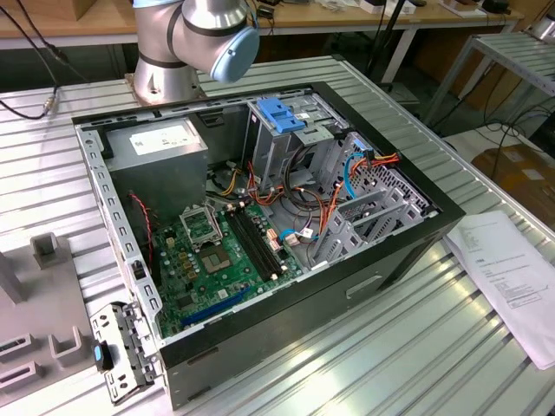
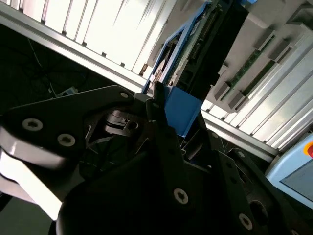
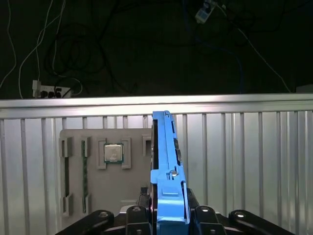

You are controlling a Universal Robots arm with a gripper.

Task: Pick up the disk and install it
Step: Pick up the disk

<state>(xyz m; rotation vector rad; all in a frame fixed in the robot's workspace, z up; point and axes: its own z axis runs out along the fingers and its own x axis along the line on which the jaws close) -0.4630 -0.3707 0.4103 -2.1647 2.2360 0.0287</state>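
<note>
Disk (image 3: pixel 167 166) stands edge-on in my claw (image 3: pixel 168 216), clamped by its light-blue rails. Beyond it, a grey plate (image 3: pixel 102 191) with 1 chip (image 3: pixel 113 153) lies on the ribbed bench (image 3: pixel 244 147).

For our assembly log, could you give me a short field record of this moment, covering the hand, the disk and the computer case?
Grasp: hand shut on the disk, held edge-on
Beyond it: grey tray holding a processor chip
Case: computer case open, motherboard exposed, on the slatted table
Cage: drive cage with blue latch on top
Installed: not yet
</note>
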